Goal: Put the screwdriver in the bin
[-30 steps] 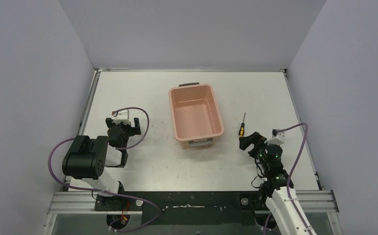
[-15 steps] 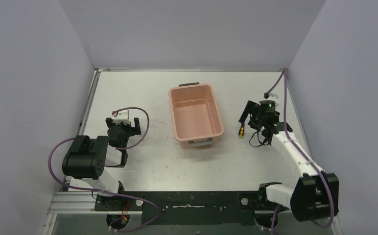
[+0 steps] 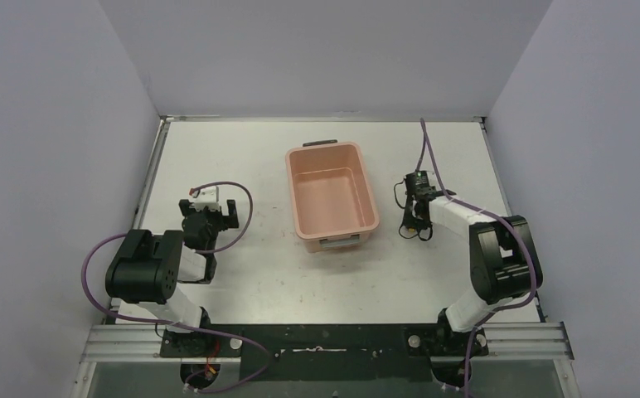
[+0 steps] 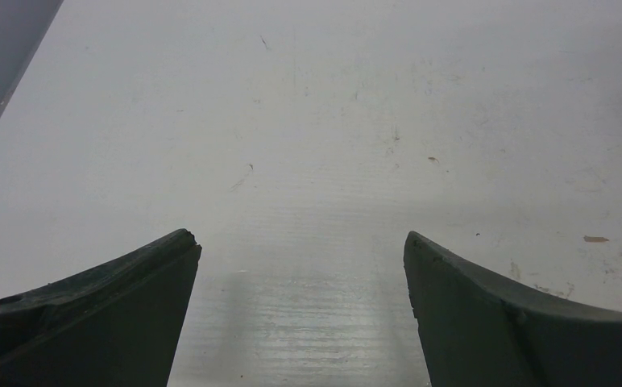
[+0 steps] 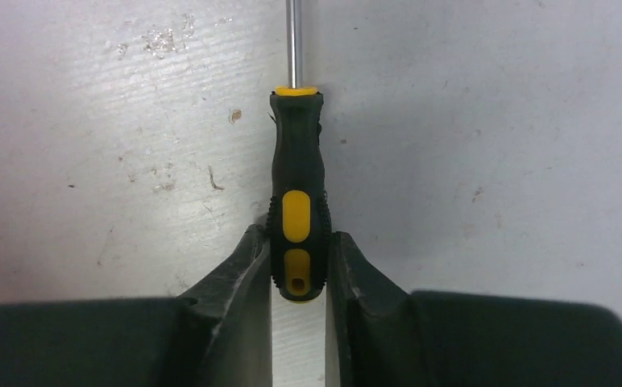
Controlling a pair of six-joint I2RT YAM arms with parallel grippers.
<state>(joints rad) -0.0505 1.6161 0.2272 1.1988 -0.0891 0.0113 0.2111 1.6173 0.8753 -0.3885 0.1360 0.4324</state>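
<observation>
The screwdriver point(image 5: 296, 193) lies flat on the white table, its black and yellow handle toward the camera and its thin metal shaft running off the top of the right wrist view. My right gripper point(image 5: 300, 235) is shut on the rear end of that handle, one finger pressed against each side. From above, the right gripper point(image 3: 411, 214) sits low on the table just right of the salmon-pink bin point(image 3: 290, 170) and covers the screwdriver. The bin holds nothing. My left gripper point(image 4: 300, 239) is open over bare table, left of the bin point(image 3: 209, 209).
A dark grey handle point(image 3: 320, 143) is at the bin's far short end. The right arm's purple cable point(image 3: 427, 153) loops up above the gripper. Grey walls close the table in on the left, back and right.
The right arm reached out from near its base to the screwdriver, came down over it and shut on the handle. The left arm and the bin stayed put.
</observation>
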